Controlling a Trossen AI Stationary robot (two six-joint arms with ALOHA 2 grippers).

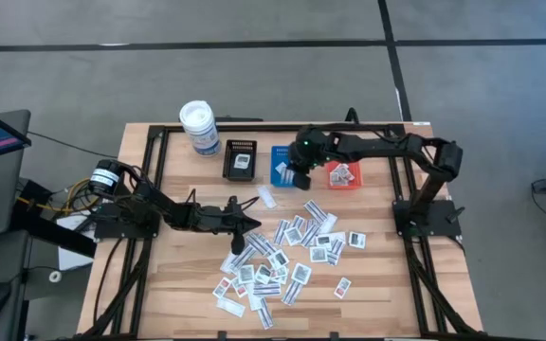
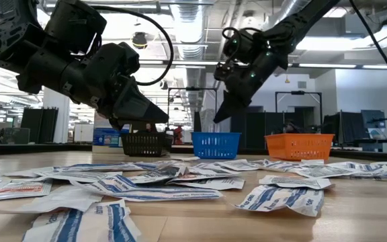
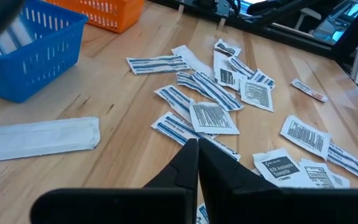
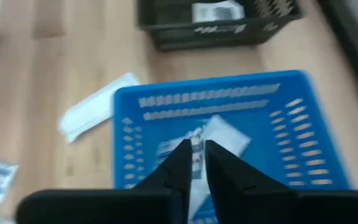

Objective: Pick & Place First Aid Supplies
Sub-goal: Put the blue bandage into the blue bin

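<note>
hovering above the blue tray (image 1: 281,163), the right gripper (image 4: 195,155) shows a narrow slit between its 2 dark fingertips, nothing held; white packets lie blurred in the tray below. left gripper (image 3: 197,163): fingers pressed shut, empty, low over the wooden table (image 1: 178,279) at the edge of the packet pile. first aid supplies (image 1: 287,256): dozens of flat white rectangular packets, blue or dark print, crinkled, overlapping, scattered across the table's middle. 1 long plain white packet (image 3: 39,137) lies apart, near the blue tray. back row: white round canister (image 1: 199,127), black slatted tray (image 1: 241,159), blue tray, orange tray (image 1: 344,174), each tray holding packets.
</note>
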